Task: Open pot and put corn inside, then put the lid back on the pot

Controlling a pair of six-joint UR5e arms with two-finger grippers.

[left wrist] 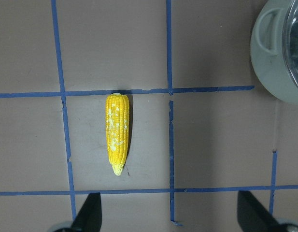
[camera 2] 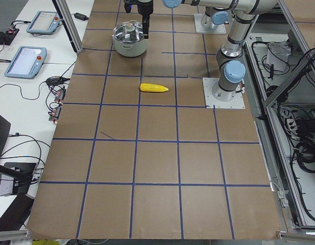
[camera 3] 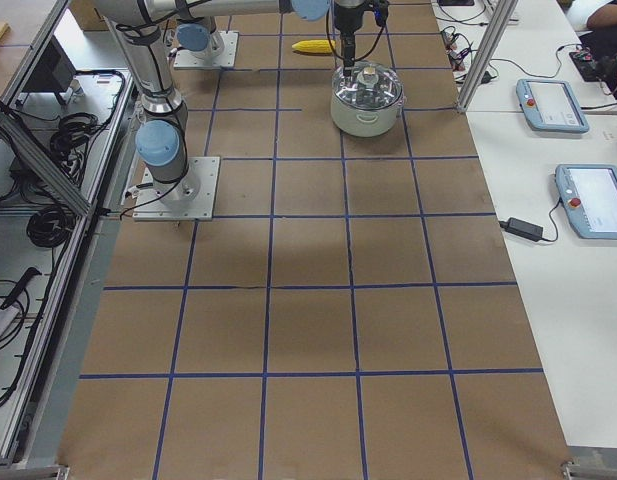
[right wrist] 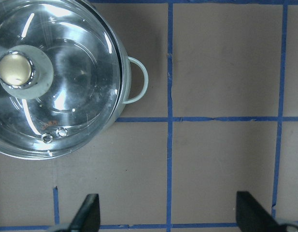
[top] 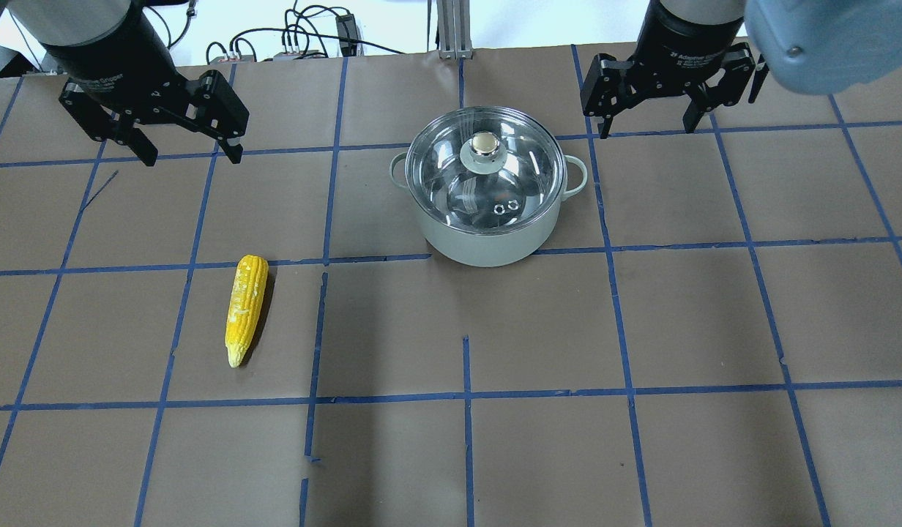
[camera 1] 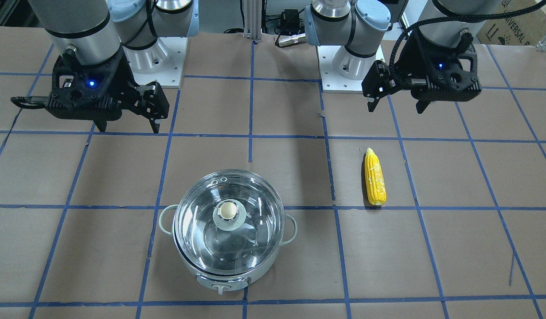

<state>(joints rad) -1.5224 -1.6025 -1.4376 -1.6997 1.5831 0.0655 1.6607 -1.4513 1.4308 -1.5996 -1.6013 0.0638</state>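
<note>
The pot (top: pixel 487 245) stands on the table with the glass lid (top: pixel 524 176) seated on it, beige knob up. It also shows in the front view (camera 1: pixel 228 277). The yellow corn (top: pixel 246 307) lies flat on the table, apart from the pot, pointed end toward the robot. My left gripper (top: pixel 194 159) is open and empty, above the table near the corn (left wrist: pixel 117 133). My right gripper (top: pixel 647 130) is open and empty, beside the pot on its right; the lid (right wrist: pixel 66 92) fills the upper left of its wrist view.
Brown paper with blue tape grid lines (top: pixel 466 395) covers the table. The arm bases (camera 1: pixel 348 66) stand on white plates at the robot's side. Tablets (camera 3: pixel 553 100) and cables lie on the side benches beyond the table edge.
</note>
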